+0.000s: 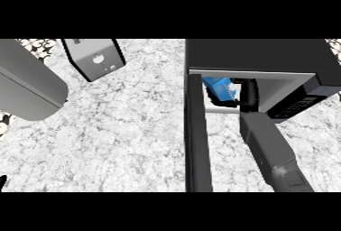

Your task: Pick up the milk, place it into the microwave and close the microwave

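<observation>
The blue milk carton [216, 88] lies tilted inside the open microwave [266, 56], at the left of its white cavity. My right hand [247, 94] reaches into the cavity, with its fingers curled round the carton's right side. The microwave door [198, 140] stands open, swung out toward me as a dark vertical slab left of my right forearm. The keypad panel [296, 104] shows at the cavity's right. My left hand shows only as a dark tip [2, 181] at the lower left edge.
A grey toaster-like appliance [94, 57] stands at the back of the marble counter [120, 135]. A large grey rounded object [26, 85] lies at the far left.
</observation>
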`<state>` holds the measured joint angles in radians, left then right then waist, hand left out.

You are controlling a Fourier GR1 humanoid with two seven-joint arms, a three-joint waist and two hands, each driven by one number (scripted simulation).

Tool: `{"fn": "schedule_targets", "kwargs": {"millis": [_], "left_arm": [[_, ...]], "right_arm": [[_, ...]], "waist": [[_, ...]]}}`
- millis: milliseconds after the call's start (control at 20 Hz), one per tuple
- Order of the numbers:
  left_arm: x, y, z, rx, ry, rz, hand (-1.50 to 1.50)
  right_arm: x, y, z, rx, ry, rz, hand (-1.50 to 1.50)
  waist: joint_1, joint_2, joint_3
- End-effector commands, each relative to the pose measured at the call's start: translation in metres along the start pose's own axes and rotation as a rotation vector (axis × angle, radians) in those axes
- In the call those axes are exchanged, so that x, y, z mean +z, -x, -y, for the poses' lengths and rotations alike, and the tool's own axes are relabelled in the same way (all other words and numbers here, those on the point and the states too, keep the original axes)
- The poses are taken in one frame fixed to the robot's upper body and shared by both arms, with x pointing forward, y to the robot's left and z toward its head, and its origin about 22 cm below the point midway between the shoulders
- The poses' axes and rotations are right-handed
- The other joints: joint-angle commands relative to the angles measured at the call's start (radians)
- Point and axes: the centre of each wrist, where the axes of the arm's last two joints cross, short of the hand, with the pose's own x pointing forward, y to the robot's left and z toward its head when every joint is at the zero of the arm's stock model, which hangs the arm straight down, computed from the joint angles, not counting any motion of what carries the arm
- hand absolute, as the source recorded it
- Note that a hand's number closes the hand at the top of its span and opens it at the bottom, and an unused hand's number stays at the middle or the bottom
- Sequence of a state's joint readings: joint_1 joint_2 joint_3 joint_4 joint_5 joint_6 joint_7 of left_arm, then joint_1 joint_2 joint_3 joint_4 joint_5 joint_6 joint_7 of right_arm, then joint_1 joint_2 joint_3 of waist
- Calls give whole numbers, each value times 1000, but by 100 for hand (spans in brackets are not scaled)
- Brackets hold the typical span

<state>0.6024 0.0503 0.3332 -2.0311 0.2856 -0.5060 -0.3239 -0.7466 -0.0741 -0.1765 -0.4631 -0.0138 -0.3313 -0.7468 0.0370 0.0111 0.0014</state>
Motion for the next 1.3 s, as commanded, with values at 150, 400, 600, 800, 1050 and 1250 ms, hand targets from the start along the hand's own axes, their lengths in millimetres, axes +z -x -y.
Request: {"fn": "schedule_targets", "kwargs": {"millis": [150, 400, 600, 800, 1050, 1250], "left_arm": [[-2, 1, -4, 18, 0, -3, -150], [-10, 14, -6, 14, 15, 1, -150], [-17, 9, -8, 2, 18, 13, -150], [-3, 19, -13, 30, 34, -4, -150], [-19, 12, -13, 0, 50, 17, -150], [-25, 22, 2, 28, 55, 19, -150]], "right_arm": [[-19, -7, -6, 271, 2, 98, 150], [-35, -20, -15, 448, 46, 161, 150], [-28, -7, 4, 518, 114, 123, 150], [-41, -14, 15, 493, 181, 86, 150], [-43, -10, 32, 514, 244, 63, 150], [-44, -6, 60, 546, 240, 22, 150]], "waist": [[16, 5, 0], [31, 14, -1], [32, 19, 1], [39, 18, 1], [52, 29, 3], [64, 40, 4]]}}
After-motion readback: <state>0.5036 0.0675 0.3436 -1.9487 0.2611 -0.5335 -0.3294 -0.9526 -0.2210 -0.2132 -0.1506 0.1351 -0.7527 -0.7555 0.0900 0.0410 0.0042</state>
